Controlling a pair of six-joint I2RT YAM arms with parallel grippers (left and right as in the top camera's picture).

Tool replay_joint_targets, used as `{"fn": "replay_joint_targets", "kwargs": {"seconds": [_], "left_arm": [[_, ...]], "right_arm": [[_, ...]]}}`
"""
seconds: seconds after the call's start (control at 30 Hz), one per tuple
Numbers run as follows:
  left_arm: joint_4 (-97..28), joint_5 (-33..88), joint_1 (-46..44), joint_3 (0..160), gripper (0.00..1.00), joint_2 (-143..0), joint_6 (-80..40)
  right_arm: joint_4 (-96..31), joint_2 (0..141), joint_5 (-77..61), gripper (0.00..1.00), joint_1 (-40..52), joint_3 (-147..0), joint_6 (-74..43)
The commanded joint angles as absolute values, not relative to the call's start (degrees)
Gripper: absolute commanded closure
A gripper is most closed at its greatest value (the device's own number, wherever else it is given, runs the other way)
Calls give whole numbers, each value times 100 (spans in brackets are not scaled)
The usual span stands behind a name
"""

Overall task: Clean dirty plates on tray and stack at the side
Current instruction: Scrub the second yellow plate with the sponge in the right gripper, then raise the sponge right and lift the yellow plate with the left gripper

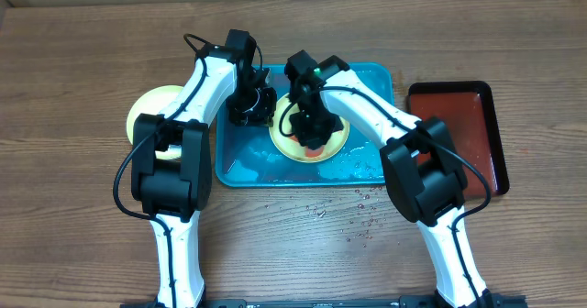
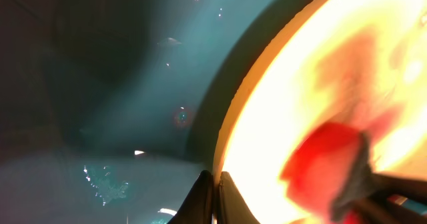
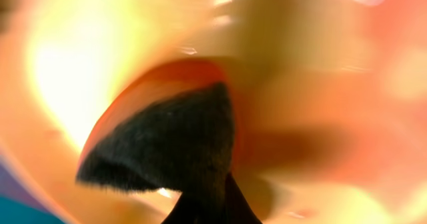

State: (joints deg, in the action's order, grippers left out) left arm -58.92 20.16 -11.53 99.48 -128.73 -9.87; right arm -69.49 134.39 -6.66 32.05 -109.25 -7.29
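Atop the yellow plate [image 1: 286, 147] the right pincer [image 1: 314, 134] pinches a red sponge [image 2: 320, 164], the left pincer [image 2: 215, 199] pressed together at that plate's rim.

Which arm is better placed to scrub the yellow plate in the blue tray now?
Right, I think. The right claw is shut on a red sponge pressed on the plate. The left claw is shut beside the plate's rim and holds no sponge.
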Motion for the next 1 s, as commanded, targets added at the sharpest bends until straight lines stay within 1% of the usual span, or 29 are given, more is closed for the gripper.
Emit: {"fn": "replay_joint_targets", "kwargs": {"seconds": [0.0, 0.13, 0.23, 0.37, 0.43, 0.53, 0.67, 0.7, 0.83, 0.9, 0.97], "left_arm": [[-5872, 2034, -1157, 10022, 96, -12899, -878], [-5870, 2008, -1160, 10022, 96, -12899, -880], [-5870, 1734, -1190, 10022, 96, -12899, -882], [-5867, 1693, -1203, 10022, 96, -12899, -902], [-5859, 1693, -1203, 10022, 96, -12899, -902], [-5835, 1693, -1203, 10022, 96, -12899, -902], [-5815, 1656, -1203, 10022, 96, -12899, -899], [-5811, 1645, -1203, 10022, 94, -12899, -899], [-5728, 1647, -1203, 9935, 78, -12899, -897], [-5634, 1651, -1203, 9828, 74, -12901, -897], [-5498, 1653, -1203, 9688, 73, -12901, -899]], "right_arm": [[-7046, 13515, 589, 96, 2849, -10871, -703], [-7041, 13517, 1050, 96, 2604, -10873, -792], [-6884, 13515, 1350, 96, 2486, -10873, -1072], [-6519, 13515, 1319, 97, 2467, -10873, -1179], [-6346, 13515, 1024, 96, 2497, -10881, -1221], [-6180, 13515, 38, 96, 2506, -11006, -1076], [-6318, 13498, -1035, 96, 2429, -11620, -1048], [-6412, 13485, -1184, 96, 2399, -11817, -1048], [-6923, 13314, -1426, 96, 2248, -12707, -1048], [-7131, 13216, -1422, 96, 2180, -13074, -1044], [-7288, 13111, -1400, 96, 2104, -13367, -1041]]}}
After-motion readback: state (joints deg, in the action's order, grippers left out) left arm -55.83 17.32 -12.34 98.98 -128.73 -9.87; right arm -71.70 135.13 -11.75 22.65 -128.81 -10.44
